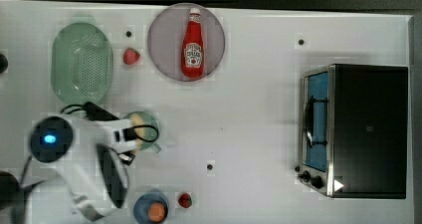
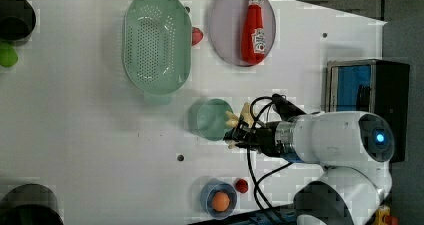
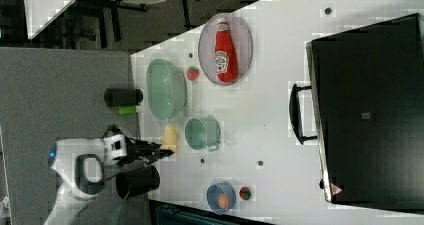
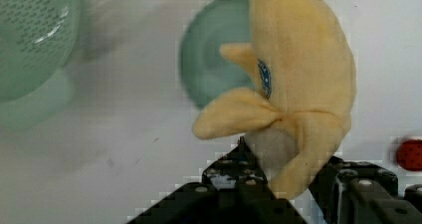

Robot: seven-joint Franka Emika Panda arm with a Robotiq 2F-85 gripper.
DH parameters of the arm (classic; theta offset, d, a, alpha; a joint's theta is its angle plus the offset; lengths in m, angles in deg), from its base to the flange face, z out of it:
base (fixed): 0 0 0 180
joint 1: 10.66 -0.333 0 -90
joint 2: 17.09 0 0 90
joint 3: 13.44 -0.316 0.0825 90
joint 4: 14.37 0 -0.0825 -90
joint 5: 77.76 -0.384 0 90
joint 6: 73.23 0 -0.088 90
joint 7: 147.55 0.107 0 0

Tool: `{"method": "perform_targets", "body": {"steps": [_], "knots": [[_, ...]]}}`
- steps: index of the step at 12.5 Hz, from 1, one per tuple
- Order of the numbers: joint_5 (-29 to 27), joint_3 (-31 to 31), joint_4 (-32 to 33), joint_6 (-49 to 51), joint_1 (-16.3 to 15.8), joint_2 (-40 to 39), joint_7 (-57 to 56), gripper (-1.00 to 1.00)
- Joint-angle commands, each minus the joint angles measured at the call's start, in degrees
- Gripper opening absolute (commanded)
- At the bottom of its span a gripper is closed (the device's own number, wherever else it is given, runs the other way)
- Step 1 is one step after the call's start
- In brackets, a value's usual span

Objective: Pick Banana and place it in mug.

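We count one banana [image 4: 298,84], clamped between the narrowed fingers of the one gripper [image 4: 278,184] and hanging in the air over the near rim of the one mug [image 2: 214,119]. In the left view we count one blue bowl [image 2: 218,200] with one orange [image 2: 220,201] inside, one colander [image 2: 156,42] and one ketchup bottle [image 2: 253,30] lying on one plate [image 2: 225,25]. Two strawberries [image 1: 131,56] [image 1: 185,200] and one toaster oven [image 1: 366,129] show in the top view.
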Motion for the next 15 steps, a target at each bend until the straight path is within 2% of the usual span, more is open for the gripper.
{"method": "perform_targets", "body": {"steps": [1, 4, 5, 6, 7, 10, 13, 15], "knots": [[-0.01, 0.8, 1.26, -5.19, 2.29, -1.38, 5.25, -0.36], [0.11, 0.58, 2.48, -10.15, 2.07, -3.81, 5.25, 0.32], [0.11, 0.84, 2.52, -12.52, 2.13, -4.42, 5.25, 0.74], [0.1, 1.0, 2.46, -13.33, 2.18, -4.48, 5.25, 0.93], [0.1, 1.16, 2.04, -13.71, 2.22, -4.21, 5.25, 1.0], [0.04, 2.76, -1.37, -8.73, 2.69, 0.2, 5.25, 1.0], [0.03, 6.49, -7.7, 7.25, 3.26, 7.17, 5.11, 1.0], [0.04, 10.09, -11.15, 13.76, 3.61, 10.31, 4.63, 1.0]]}}
